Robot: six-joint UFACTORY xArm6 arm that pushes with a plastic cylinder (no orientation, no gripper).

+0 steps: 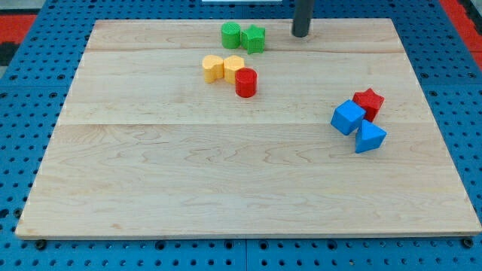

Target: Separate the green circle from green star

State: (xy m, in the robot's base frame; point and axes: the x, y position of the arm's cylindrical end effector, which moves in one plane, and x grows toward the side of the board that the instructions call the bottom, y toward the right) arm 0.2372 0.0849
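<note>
The green circle (230,34) and the green star (254,38) stand touching side by side near the view's top, a little left of centre, the circle on the left. My tip (300,34) rests on the board to the right of the green star, with a gap of about one block width between them.
Below the green pair lie a yellow heart (213,68), a yellow block (233,66) and a red cylinder (246,82), all bunched together. At the view's right sit a red star (368,102), a blue cube (348,117) and a blue triangle (369,137). The wooden board (226,188) lies on a blue pegboard.
</note>
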